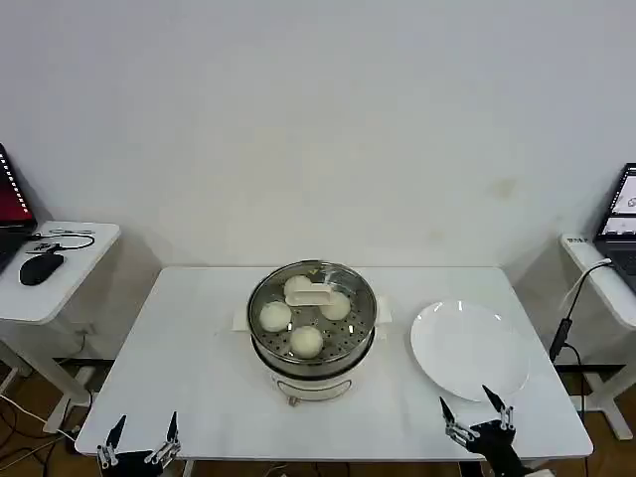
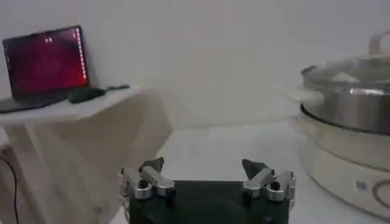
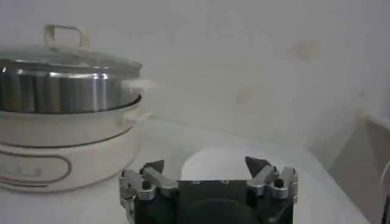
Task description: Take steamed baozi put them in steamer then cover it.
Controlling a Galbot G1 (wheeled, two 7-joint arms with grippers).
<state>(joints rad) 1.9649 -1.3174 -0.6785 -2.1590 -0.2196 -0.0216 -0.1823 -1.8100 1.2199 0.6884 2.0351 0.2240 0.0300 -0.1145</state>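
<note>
Apparently the work was finished: the four steamed baozi (image 1: 305,341) sat inside the steamer (image 1: 312,370), and the cover (image 1: 312,295) rested on its rim. The left gripper (image 1: 139,444) and right gripper (image 1: 478,415) hung apart-fingered and empty, over the table's front edge, well out to either side of the steamer. The white plate (image 1: 467,350) beside the steamer lay bare.

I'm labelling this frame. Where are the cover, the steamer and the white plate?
cover (image 1: 316,293): head view, its pale centre handle.
steamer (image 1: 313,365): head view, steel side wall below the lid.
white plate (image 1: 467,348): head view, bare middle.
</note>
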